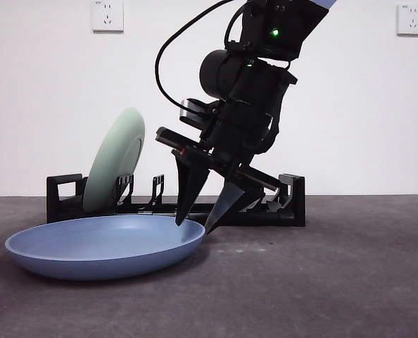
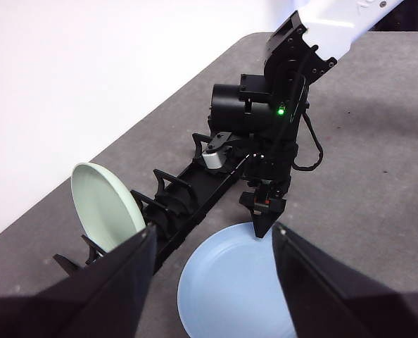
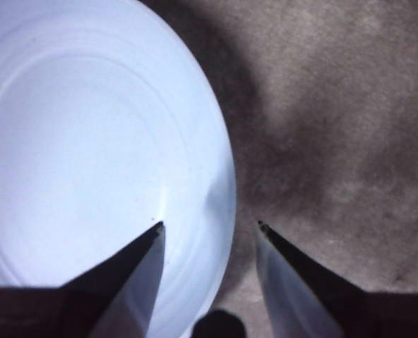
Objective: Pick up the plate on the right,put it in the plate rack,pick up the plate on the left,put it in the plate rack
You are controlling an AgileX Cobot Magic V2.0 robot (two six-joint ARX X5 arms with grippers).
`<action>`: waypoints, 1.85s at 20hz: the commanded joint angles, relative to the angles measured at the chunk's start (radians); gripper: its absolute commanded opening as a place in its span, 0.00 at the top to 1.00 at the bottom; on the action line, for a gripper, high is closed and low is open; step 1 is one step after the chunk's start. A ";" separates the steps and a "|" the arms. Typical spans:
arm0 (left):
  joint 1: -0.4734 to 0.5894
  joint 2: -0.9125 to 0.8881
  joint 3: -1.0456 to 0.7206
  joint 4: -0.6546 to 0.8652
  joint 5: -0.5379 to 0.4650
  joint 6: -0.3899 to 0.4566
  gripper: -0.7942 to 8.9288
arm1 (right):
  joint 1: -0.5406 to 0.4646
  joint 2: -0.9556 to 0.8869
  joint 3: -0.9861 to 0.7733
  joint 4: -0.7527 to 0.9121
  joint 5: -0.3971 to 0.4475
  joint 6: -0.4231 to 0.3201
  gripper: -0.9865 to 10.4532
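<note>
Straddling the right rim of the blue plate (image 1: 103, 246), the right gripper (image 1: 193, 227) in the front view had its jaws spread, one tip inside the rim and one outside, holding nothing yet; the plate lay flat on the table (image 1: 336, 282) just in front of the rack (image 1: 293, 201), where a green plate (image 1: 114, 160) already leaned on edge at one end. A shallow bite on that thin, sloped rim could, I judged, let the plate slide or tip out once lifted, and a swing toward the rack might knock the green plate. Seen from the left wrist, the left gripper (image 2: 212, 243) hung about half open and empty, well back from the work, while the rack (image 2: 188, 193) ran lengthwise along the wall side with the blue plate (image 2: 230, 289) beside it, face up. Through the right wrist camera, the right gripper (image 3: 209, 227) framed the plate (image 3: 89, 141) edge, rim between the open tips, neither clearly touching it.
</note>
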 commanded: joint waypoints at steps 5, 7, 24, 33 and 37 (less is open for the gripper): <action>-0.024 -0.003 -0.001 0.002 0.003 0.012 0.63 | 0.005 0.049 -0.009 0.012 0.000 0.021 0.75; -0.032 -0.003 -0.001 0.002 0.003 0.012 0.63 | 0.005 0.049 -0.009 0.013 0.002 0.021 0.84; -0.211 0.043 -0.001 0.009 -0.004 0.083 0.63 | -0.060 -0.412 -0.008 -0.226 0.036 -0.044 0.92; -0.448 0.123 -0.001 -0.012 -0.135 0.207 0.62 | -0.162 -0.595 -0.008 -0.488 -0.048 -0.065 0.92; -0.547 0.154 -0.001 -0.045 -0.263 0.261 0.62 | -0.150 -0.586 -0.008 -0.436 -0.155 0.005 0.92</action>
